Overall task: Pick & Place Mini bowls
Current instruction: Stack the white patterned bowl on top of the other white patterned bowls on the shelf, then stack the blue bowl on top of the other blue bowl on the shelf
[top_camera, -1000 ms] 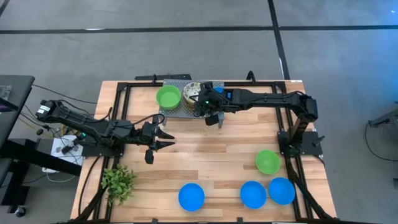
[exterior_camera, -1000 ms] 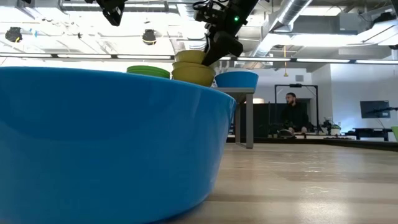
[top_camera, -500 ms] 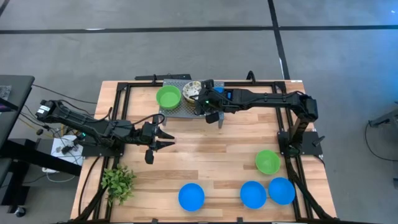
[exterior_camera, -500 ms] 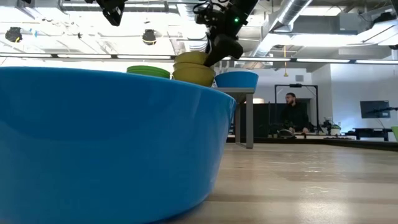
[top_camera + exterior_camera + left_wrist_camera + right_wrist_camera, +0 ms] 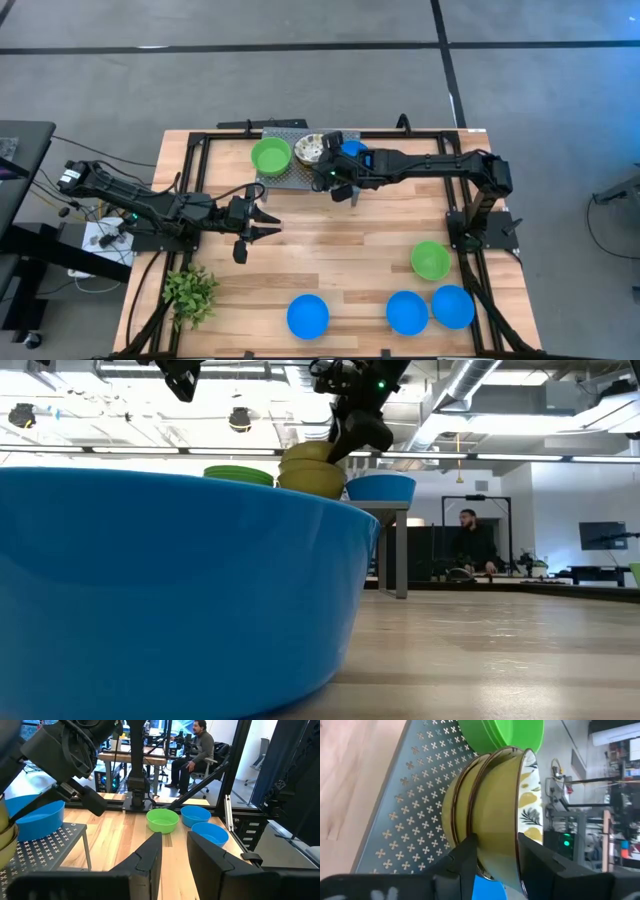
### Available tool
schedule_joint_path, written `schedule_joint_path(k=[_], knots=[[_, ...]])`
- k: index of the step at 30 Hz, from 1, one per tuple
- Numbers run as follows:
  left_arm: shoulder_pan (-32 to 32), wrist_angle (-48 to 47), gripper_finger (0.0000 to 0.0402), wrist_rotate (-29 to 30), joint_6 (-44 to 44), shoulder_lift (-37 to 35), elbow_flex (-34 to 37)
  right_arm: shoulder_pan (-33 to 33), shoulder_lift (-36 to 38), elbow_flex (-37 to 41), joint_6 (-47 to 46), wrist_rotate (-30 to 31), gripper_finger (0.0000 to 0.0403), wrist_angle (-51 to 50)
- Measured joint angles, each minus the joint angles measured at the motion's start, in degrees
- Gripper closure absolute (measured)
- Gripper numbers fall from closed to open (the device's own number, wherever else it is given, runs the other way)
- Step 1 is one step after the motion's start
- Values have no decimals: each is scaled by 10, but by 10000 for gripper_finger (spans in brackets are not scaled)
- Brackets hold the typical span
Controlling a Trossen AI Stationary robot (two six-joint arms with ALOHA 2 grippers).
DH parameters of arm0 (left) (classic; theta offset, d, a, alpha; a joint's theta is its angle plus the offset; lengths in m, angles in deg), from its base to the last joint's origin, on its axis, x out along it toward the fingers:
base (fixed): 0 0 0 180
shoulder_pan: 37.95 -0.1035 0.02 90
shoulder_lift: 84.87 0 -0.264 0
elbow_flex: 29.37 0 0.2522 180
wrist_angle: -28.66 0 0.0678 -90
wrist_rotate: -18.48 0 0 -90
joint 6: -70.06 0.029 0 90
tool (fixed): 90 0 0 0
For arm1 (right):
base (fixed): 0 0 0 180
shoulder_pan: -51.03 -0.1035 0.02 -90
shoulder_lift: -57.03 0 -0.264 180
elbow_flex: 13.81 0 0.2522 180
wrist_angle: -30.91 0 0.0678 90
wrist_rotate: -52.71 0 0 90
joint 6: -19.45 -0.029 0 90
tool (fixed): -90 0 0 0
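Observation:
A perforated metal rack [image 5: 285, 178] at the table's far side carries a stack of green bowls [image 5: 270, 156], a stack of yellowish bowls with floral insides [image 5: 490, 820] and one blue bowl [image 5: 352, 150]. My right gripper [image 5: 495, 842] is open at the yellowish stack's outer wall, a finger on either side of its lower curve. In the low view it [image 5: 352, 432] hangs just above that stack [image 5: 312, 470]. My left gripper [image 5: 174, 845] is open, above bare table left of centre [image 5: 262, 222]. A green bowl [image 5: 430, 260] and three blue bowls [image 5: 406, 312] rest on the table. My right gripper comes at the yellowish stack from the table's right, above the rack top, its fingers [image 5: 470, 852] in front of the bowls' outer wall [image 5: 497, 832]. Whether they touch the wall, I cannot tell.
A small leafy plant [image 5: 190, 292] stands at the near left corner. One blue bowl [image 5: 170, 580] fills the low view's foreground. Black frame rails [image 5: 200, 150] run along the table's edges. Bare wood lies in the table's middle. A person sits in the room beyond.
My right gripper has turned a little at the rack, and the blue bowl on the rack now shows beside it. The bowls have kept their places.

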Motion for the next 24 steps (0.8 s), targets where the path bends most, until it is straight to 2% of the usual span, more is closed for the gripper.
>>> schedule_joint_path(k=[18,24], knots=[[0,0,311,0,0,0,0,-19,0,0,0,13,280,-5],[0,0,311,0,0,0,0,-44,0,-6,-1,52,280,-12]])
